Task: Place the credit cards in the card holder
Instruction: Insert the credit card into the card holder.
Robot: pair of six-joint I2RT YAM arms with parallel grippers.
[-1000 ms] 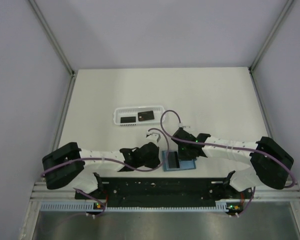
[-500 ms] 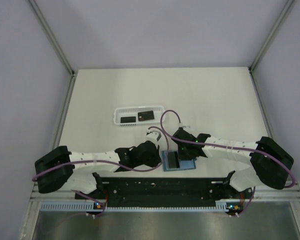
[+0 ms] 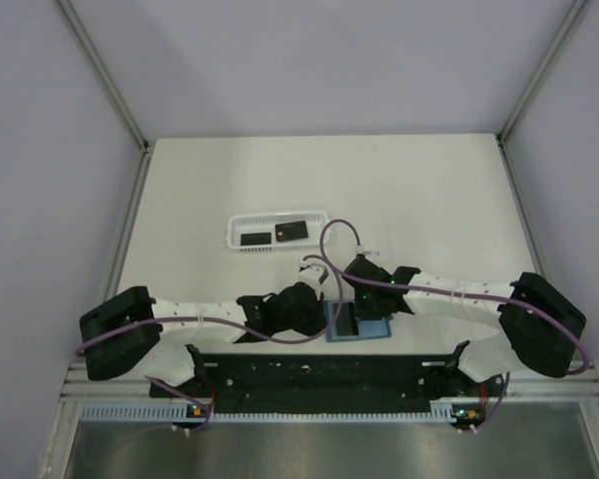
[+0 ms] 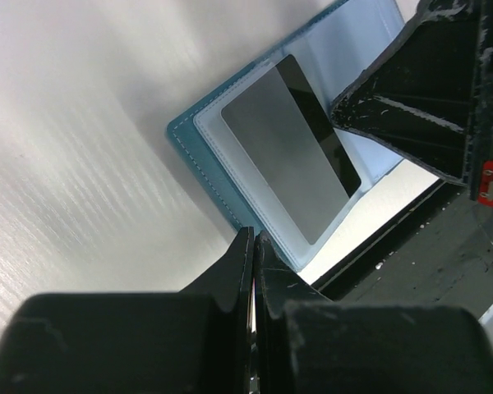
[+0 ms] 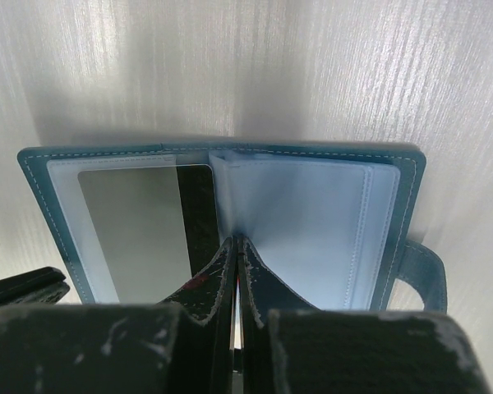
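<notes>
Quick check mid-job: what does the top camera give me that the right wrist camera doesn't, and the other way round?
Top only: the white basket holding two black cards, beyond the arms. Right wrist only: the clear sleeves, the strap tab, and the right gripper with jaws shut at the fold. Both: the open card holder with one card on its left half.

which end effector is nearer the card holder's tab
Right. The right end effector is shut over the card holder at its centre fold, one page from the tab; the left end effector is at the opposite edge, beside the credit card.
</notes>
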